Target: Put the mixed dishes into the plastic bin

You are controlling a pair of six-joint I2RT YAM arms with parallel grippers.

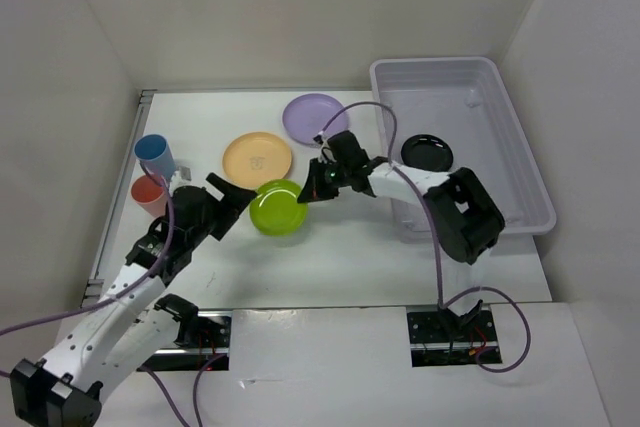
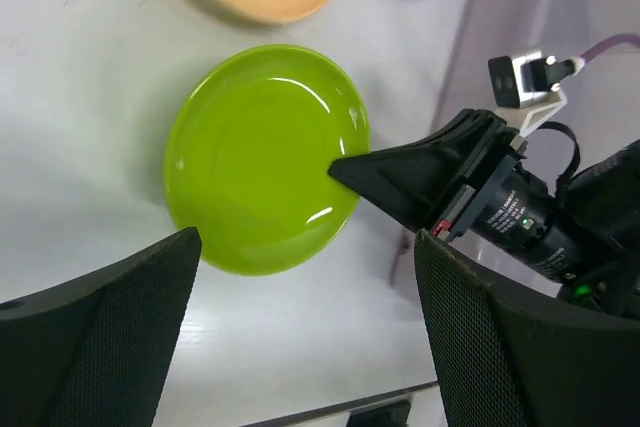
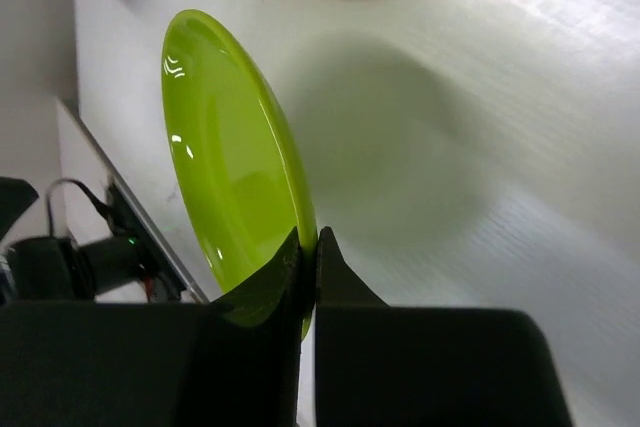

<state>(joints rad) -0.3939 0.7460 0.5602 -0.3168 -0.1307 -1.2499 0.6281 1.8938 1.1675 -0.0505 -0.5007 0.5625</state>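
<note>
Lime green is the plate (image 1: 278, 209) you are working. Your right jaws pinch its rim at its 2 o'clock edge, near the middle of the tabletop (image 1: 350, 267), and it is not yet in the bin (image 1: 490, 177). Your left jaws hang spread apart at the plate's 9 o'clock, holding nothing.

I judge the task barely begun. One dish, the black plate (image 1: 427, 152), lies inside the bin at the tabletop's 3 o'clock. Five remain out: the green plate, the orange plate (image 1: 258, 158) and lavender plate (image 1: 315, 117) toward 12 o'clock, and the blue cup (image 1: 155, 152) and red cup (image 1: 148, 194) at 9 o'clock.

You have four plates, two cups and one bin.
</note>
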